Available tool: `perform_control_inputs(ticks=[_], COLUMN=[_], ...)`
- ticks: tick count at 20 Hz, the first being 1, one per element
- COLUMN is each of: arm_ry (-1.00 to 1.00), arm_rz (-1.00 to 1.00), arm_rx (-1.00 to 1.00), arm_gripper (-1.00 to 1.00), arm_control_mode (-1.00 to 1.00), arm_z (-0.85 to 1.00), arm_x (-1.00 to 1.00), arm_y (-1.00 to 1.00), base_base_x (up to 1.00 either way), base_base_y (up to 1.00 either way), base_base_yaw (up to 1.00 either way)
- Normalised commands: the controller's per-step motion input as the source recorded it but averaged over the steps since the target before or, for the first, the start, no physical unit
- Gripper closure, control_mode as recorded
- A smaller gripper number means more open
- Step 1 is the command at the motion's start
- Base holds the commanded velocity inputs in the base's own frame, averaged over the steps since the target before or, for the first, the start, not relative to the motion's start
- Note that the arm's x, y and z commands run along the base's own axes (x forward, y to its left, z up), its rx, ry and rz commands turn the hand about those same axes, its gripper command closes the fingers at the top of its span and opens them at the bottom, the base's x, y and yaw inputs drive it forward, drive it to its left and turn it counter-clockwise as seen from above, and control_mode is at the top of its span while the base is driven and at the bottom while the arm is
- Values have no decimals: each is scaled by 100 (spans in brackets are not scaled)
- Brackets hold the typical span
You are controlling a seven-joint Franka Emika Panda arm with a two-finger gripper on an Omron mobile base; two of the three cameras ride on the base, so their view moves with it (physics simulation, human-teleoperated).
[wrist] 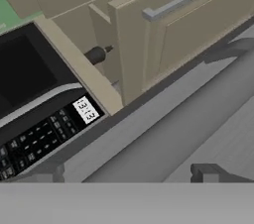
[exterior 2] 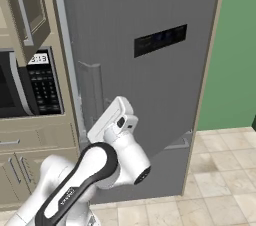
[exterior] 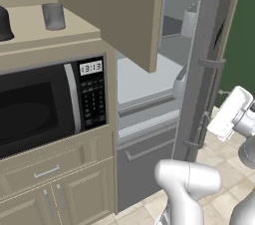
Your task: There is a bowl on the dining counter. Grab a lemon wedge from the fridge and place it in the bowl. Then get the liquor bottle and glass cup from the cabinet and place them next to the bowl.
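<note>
Green wall [exterior 2: 235, 60] and pale floor tiles [exterior 2: 225, 175] frame a kitchen corner where a grey fridge [exterior: 149, 99] stands beside a beige cabinet column holding a black microwave [exterior: 45, 104]. From the left base view the fridge door [exterior: 206, 59] is swung partly open, showing pale shelves inside; a lemon wedge cannot be made out there. Above the microwave, the upper cabinet door [exterior: 119, 10] is open, and on its shelf stand a glass cup [exterior: 53, 16] and, at the frame's edge, a dark liquor bottle [exterior: 5, 24], apart from each other. The arm's white hand reaches close to the fridge door's outer face. The pincer holds nothing, its jaws spread wide.
</note>
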Motion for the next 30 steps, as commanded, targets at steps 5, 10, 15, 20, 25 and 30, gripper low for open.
perform_control_inputs(ticks=[5, 10, 15, 20, 25, 30], arm_ry=[-6, -10, -7, 7, 23, 36], arm_rz=[-6, -5, -2, 2, 5, 0], arm_rx=[-16, -13, -8, 5, 21, 30], arm_gripper=[-100, -100, -100, -100, -100, -100], arm_control_mode=[-100, -100, -100, -100, -100, -100], arm_z=[13, 12, 16, 3, 0, 0], arm_x=[-67, -62, -38, 8, -1, -11], arm_y=[-10, -10, -2, -22, -18, 0], base_base_x=[0, 0, 0, 0, 0, 0], base_base_y=[0, 0, 0, 0, 0, 0], base_base_yaw=[0, 0, 0, 0, 0, 0])
